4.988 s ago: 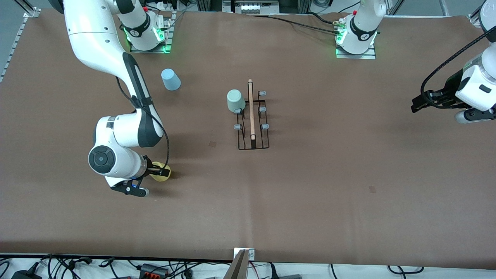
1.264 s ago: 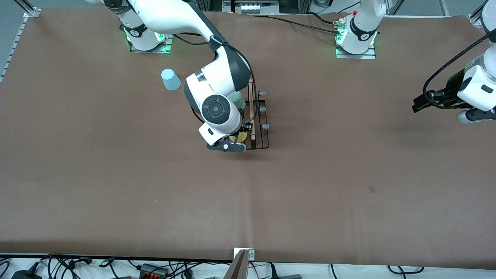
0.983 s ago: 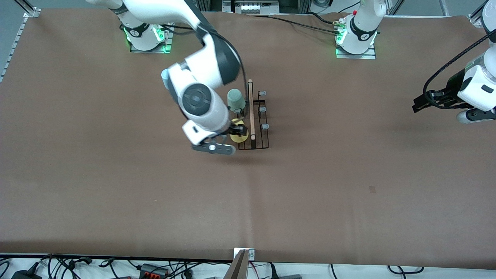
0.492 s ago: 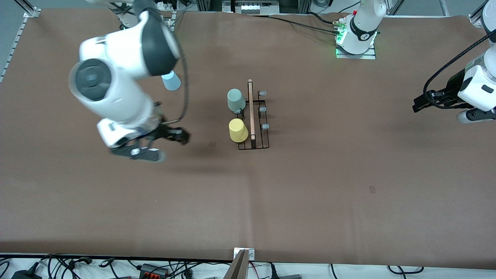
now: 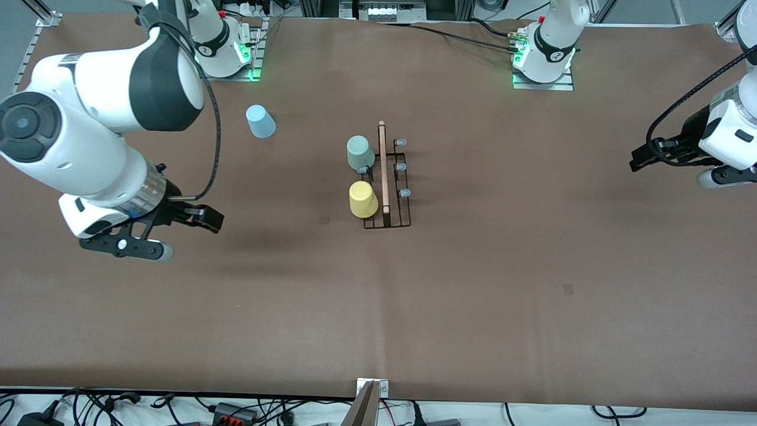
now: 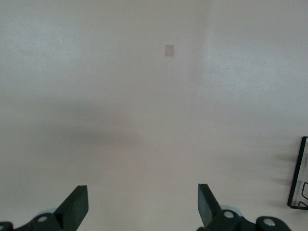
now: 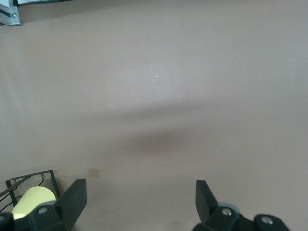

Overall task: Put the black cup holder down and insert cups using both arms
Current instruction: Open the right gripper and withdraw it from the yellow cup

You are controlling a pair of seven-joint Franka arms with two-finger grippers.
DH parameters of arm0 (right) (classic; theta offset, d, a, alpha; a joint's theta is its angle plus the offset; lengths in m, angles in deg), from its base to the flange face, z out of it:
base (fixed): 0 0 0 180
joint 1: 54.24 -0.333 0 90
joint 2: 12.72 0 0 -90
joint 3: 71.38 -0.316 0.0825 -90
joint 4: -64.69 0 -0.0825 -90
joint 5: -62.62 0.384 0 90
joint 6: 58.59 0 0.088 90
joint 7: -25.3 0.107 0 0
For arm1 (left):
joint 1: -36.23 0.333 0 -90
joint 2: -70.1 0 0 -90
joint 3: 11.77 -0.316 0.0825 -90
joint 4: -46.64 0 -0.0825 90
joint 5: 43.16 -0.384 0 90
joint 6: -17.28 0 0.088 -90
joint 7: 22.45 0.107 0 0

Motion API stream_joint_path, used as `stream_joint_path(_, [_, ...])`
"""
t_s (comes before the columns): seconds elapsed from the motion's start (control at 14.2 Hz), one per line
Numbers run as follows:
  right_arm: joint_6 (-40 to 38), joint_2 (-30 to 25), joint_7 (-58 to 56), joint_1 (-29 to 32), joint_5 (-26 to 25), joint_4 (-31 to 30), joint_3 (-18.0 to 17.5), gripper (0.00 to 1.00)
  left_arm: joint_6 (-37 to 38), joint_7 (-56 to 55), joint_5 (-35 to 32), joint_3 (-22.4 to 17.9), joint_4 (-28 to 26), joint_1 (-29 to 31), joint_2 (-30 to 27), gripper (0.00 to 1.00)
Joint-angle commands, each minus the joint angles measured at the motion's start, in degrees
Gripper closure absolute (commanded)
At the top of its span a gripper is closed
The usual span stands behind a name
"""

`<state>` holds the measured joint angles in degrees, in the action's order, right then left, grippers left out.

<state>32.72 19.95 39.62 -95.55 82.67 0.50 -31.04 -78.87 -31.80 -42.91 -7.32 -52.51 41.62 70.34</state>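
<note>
The black cup holder (image 5: 394, 207) stands mid-table with its wooden rod handle (image 5: 383, 168) along the top. A mint green cup (image 5: 359, 152) and a yellow cup (image 5: 362, 199) sit upside down on pegs on the side toward the right arm's end. The yellow cup also shows in the right wrist view (image 7: 29, 199). A light blue cup (image 5: 260, 121) stands upside down on the table near the right arm's base. My right gripper (image 5: 204, 220) is open and empty over bare table toward the right arm's end. My left gripper (image 5: 639, 160) is open and empty, waiting at the left arm's end.
Several free pegs with grey-blue tips (image 5: 404, 193) stand on the holder's side toward the left arm's end. The arm bases (image 5: 543, 59) stand along the table's edge farthest from the front camera. A corner of the holder shows in the left wrist view (image 6: 299, 178).
My right gripper set the yellow cup on a holder peg, let go and swung away toward the right arm's end of the table. The left arm has not moved.
</note>
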Motion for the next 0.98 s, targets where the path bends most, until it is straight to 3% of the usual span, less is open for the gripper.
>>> stream_joint_path(0.0, [0.1,-4.0,-1.4,6.9,0.2,-1.1,-7.1,0.0,0.4,1.6,1.1,-0.2,-0.8,0.2,-1.1,0.0])
stream_joint_path(0.35, [0.9,-12.3,-2.2,32.0,-17.6,-5.8,-36.7,0.0,0.4,1.6,1.1,-0.2,-0.8,0.2,-1.1,0.0])
stream_joint_path(0.42, [0.9,-13.5,-3.5,34.8,-18.9,-7.2,-38.5,0.0,0.6,1.6,1.1,-0.2,-0.8,0.2,-1.1,0.0])
stream_joint_path(0.63, [1.1,-15.7,-10.9,40.1,-18.6,-10.2,-38.8,0.0,0.7,1.6,1.2,-0.2,-0.8,0.7,-1.1,0.0])
stream_joint_path(0.91, [1.1,-18.5,-14.8,42.5,-18.6,-13.1,-38.8,0.0,0.6,1.6,1.2,-0.2,-0.8,0.7,-1.1,0.0])
